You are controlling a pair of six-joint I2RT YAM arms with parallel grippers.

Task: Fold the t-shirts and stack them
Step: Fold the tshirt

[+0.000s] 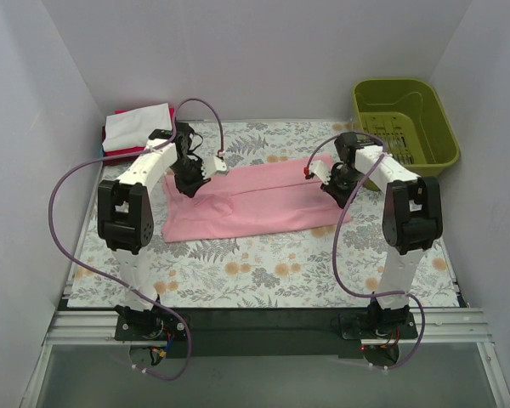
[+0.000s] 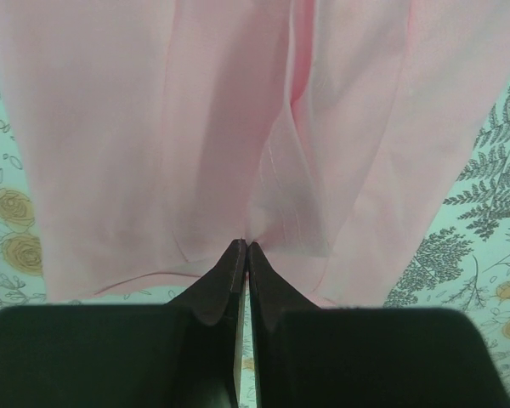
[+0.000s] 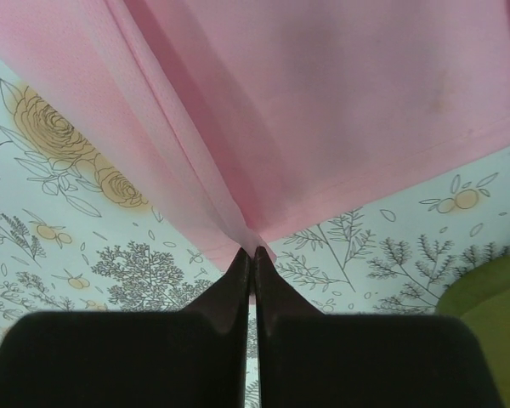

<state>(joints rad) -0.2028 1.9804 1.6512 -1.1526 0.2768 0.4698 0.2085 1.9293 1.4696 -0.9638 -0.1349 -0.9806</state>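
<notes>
Floral cloth (image 1: 263, 272), one pink t-shirt (image 1: 255, 202), left gripper (image 2: 244, 248), right gripper (image 3: 249, 253), jaws clamped on it

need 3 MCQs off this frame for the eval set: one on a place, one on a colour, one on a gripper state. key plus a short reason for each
1. Where does the green basket stand on the table?
A. far right corner
B. far left corner
C. near edge, between the arm bases

2. What colour is the shirt stretched between the two arms?
A. teal
B. light pink
C. white

3. How are the fingers of the left gripper?
A. wide open above the cloth
B. shut on the shirt's edge
C. shut in the air, clear of all cloth

Key:
1 A: the top view shows it at the far right, beyond the right gripper.
2 B: all three views show pink cloth.
3 B: the left wrist view shows the tips together, with the cloth gathered into them.
</notes>
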